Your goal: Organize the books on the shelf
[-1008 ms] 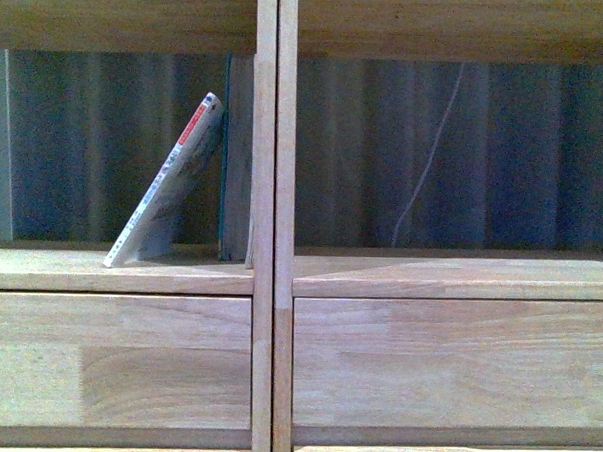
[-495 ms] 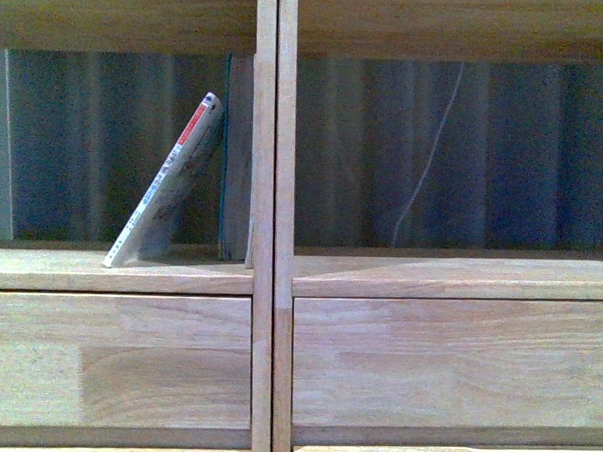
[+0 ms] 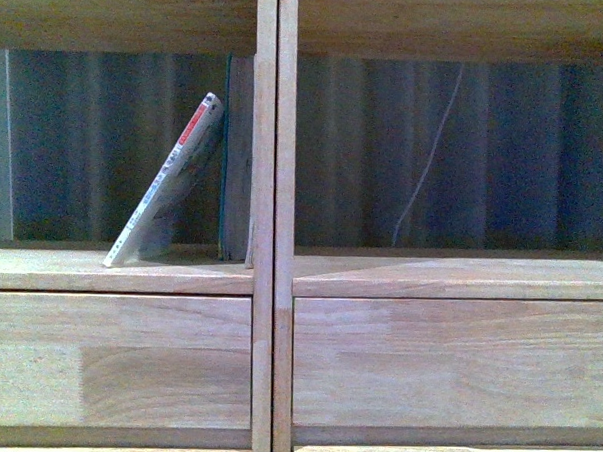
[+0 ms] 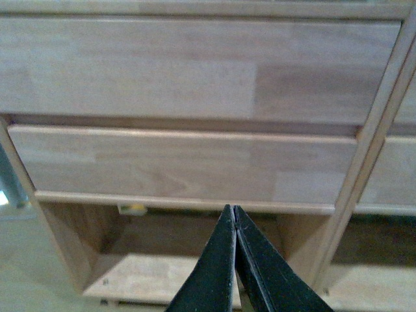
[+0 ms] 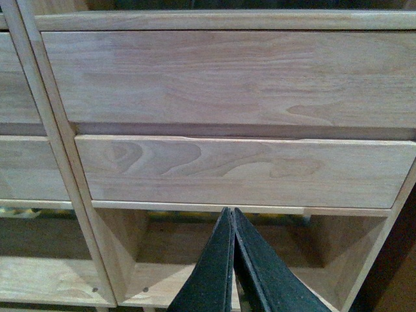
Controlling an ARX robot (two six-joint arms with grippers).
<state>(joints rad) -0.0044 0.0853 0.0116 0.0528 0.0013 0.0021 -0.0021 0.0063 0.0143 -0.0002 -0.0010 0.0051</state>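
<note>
Light-wood shelf (image 3: pixel 269 275) fills the front view; in the compartment left of its central divider (image 3: pixel 271 185) a thin book (image 3: pixel 168 185) leans rightward, its red-blocked spine lettering too small to read. Both the left gripper (image 4: pixel 234 214) and right gripper (image 5: pixel 232 216) are pressed closed and empty, facing drawer fronts (image 5: pixel 240 169). Nothing has moved since earlier.

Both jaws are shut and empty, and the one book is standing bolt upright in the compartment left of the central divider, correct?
Not quite: the book is not upright. The front view shows it tilted, bottom edge out on the shelf board and top leaning toward the central divider. The rest holds: it is in the left compartment, and both wrist views show the left gripper and right gripper with jaws shut and empty.
</note>
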